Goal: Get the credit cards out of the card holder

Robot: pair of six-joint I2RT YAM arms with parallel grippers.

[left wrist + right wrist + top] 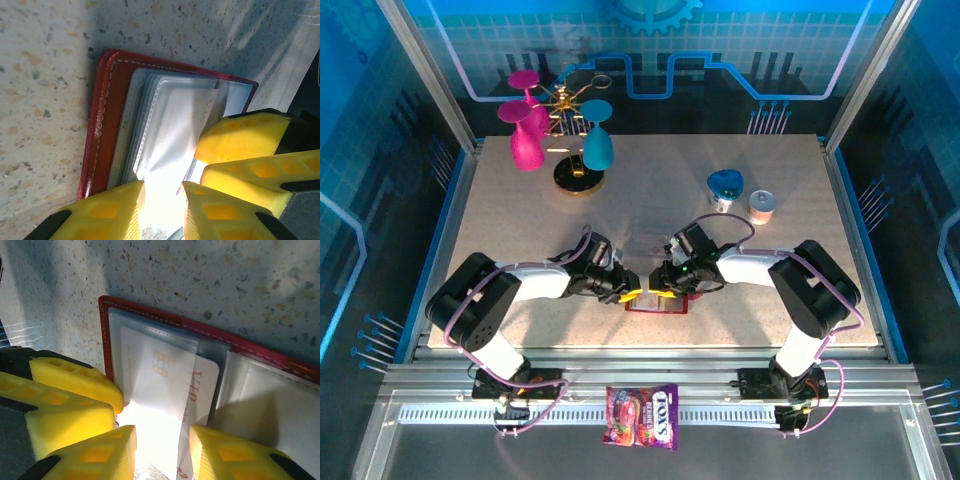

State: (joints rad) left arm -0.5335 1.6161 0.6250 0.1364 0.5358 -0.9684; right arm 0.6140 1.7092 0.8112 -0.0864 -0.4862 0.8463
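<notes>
Near the tabletop [520, 230] 6 o'clock edge, left claw [162, 200] and right claw [161, 440] stand partly spread over card holder [107, 100]; clear sleeve [165, 337] overlaps whitish card [200, 385]; candy bag [642, 415] lies beyond.

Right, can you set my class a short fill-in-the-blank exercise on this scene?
The open card holder is ___ in colour.
The pale card inside it reads ___.
The candy bag lies ___ the two arm bases.
Missing words: red, VIP, between.
</notes>
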